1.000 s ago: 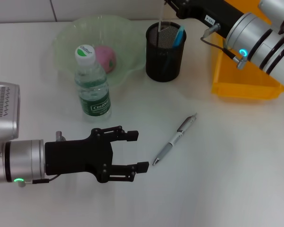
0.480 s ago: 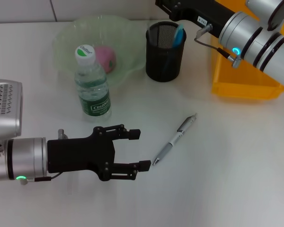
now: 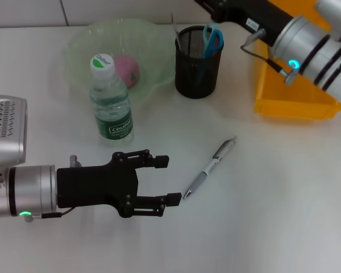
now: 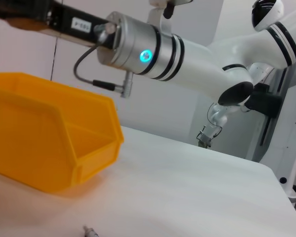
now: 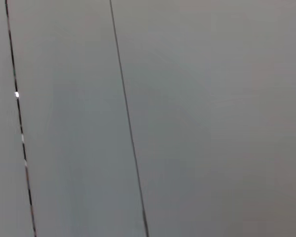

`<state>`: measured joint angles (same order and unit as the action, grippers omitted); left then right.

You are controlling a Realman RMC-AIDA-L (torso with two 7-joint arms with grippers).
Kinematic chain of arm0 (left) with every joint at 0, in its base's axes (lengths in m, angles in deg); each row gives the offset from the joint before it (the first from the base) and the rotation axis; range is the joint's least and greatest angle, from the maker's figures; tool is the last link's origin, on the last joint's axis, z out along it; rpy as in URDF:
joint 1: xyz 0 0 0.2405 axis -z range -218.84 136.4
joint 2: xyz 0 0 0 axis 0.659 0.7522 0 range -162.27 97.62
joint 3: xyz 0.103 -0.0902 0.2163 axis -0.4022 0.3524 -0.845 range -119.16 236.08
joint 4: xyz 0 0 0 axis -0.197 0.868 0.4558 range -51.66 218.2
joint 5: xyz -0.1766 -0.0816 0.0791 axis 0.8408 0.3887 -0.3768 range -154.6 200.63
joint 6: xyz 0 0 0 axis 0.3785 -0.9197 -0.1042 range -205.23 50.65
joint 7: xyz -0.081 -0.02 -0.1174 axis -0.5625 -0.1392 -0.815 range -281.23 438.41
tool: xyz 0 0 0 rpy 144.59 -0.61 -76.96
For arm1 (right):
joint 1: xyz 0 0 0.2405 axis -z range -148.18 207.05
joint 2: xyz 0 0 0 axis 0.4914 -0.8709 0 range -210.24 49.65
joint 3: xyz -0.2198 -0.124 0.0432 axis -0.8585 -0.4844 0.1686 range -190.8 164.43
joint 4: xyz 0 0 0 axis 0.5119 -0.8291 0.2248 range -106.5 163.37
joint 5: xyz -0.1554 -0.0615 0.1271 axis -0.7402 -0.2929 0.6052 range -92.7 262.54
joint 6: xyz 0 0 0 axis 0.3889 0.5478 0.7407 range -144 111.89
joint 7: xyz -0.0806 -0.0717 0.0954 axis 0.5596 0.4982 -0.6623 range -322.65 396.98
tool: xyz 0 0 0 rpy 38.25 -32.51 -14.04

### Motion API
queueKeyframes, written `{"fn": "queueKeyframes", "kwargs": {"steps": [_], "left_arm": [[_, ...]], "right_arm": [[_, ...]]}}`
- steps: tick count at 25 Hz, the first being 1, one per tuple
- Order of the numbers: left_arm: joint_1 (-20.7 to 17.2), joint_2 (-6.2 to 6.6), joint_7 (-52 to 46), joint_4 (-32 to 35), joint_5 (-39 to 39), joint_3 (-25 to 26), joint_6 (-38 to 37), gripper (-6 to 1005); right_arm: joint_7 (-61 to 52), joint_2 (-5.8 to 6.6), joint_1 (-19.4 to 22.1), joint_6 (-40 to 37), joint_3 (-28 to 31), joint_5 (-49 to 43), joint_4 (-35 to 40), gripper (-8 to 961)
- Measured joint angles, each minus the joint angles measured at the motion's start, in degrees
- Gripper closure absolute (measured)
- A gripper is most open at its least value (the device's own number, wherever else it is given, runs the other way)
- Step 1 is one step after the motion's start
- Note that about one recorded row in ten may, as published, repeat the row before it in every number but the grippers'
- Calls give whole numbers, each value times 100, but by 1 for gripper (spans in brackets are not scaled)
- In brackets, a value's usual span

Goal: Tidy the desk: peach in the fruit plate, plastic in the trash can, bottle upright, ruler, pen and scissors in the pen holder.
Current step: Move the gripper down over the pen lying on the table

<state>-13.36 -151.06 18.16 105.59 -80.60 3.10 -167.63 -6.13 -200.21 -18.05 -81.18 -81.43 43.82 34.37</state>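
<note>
My left gripper [image 3: 167, 180] hovers open low over the table, just left of the silver pen [image 3: 210, 168], which lies flat and diagonal. The bottle [image 3: 111, 102] stands upright with its white cap on. A pink peach [image 3: 127, 69] rests in the green fruit plate [image 3: 85, 42]. Blue-handled scissors [image 3: 212, 38] and a thin ruler [image 3: 174, 25] stick out of the black mesh pen holder [image 3: 198, 68]. My right arm [image 3: 307, 40] reaches in above the holder, and its gripper end is cut off at the head view's top edge. Some plastic is in view.
A yellow bin [image 3: 295, 99] stands at the back right, under the right arm; the left wrist view shows the bin [image 4: 49, 133] too, with the pen's tip [image 4: 90, 231] near it. The bottle stands close behind my left gripper.
The white ruler held above the holder a second ago now leans inside it. The right arm has shifted slightly above it. My left gripper edged a little toward the pen.
</note>
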Motion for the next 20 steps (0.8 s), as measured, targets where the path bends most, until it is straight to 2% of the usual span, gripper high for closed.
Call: {"fn": "queueKeyframes", "kwargs": {"steps": [3,4,5,6,10,11,12,15,17,18,20], "left_arm": [[0,0,-14,0,0,-1,-8,174],[0,0,-14,0,0,-1,-8,174],[0,0,-14,0,0,-1,-8,174],[0,1,-47,0,0,-1,-19,174],[46,16,-519,54,0,-4,-9,175],[46,16,-519,54,0,-4,-9,175],[122,19,-838,66,-3,-31,24,175],[221,24,-1335,172,-40,-54,30,175],[276,24,-1667,297,-61,-87,36,174],[304,25,-1817,375,-64,-109,37,174],[341,21,-2198,608,-69,-166,39,174]], "right_arm": [[-582,50,412,-294,-179,-54,498,423],[-1012,81,788,-400,-368,-111,957,419],[-1012,81,788,-400,-368,-111,957,414],[-1245,102,999,-443,-459,-184,1217,410],[-2070,293,1788,-1057,-476,-1072,2120,392],[-2380,462,2115,-1668,-259,-1612,2314,388],[-2380,462,2115,-1668,-259,-1612,2314,383],[-2712,763,2433,-2690,329,-2537,2309,337],[-2835,924,2610,-3336,927,-3437,2269,294],[-2849,964,2702,-3583,1257,-3900,2267,273],[-2818,959,2913,-3911,1970,-4821,2294,274]]}}
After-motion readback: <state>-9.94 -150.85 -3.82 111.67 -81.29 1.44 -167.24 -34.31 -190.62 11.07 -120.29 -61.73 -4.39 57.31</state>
